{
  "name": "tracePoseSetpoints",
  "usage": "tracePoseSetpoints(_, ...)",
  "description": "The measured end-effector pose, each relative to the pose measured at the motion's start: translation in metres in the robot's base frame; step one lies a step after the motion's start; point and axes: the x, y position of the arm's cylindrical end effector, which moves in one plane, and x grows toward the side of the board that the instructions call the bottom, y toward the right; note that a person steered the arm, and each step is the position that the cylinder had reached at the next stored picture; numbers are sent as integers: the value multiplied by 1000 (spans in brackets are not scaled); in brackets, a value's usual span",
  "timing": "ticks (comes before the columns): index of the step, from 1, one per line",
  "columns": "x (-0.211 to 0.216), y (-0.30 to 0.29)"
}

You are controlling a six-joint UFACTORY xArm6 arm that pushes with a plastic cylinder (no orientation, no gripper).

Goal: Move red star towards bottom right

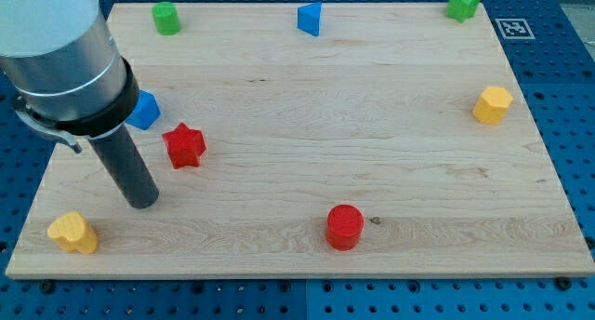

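The red star [184, 145] lies on the wooden board [372, 106] at the view's left, about mid-height. My tip [142, 203] rests on the board just below and to the left of the red star, a short gap apart from it. The arm's grey body fills the view's top left corner and hides part of a blue block [144, 110], which sits just up and left of the red star.
A red cylinder [344, 227] lies bottom centre. A yellow block [73, 233] lies bottom left, a yellow hexagon [493, 105] at the right. A green block [166, 18], a blue triangle [310, 19] and a green star [461, 3] lie along the top.
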Motion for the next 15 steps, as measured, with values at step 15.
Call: tracePoseSetpoints(15,-88,151)
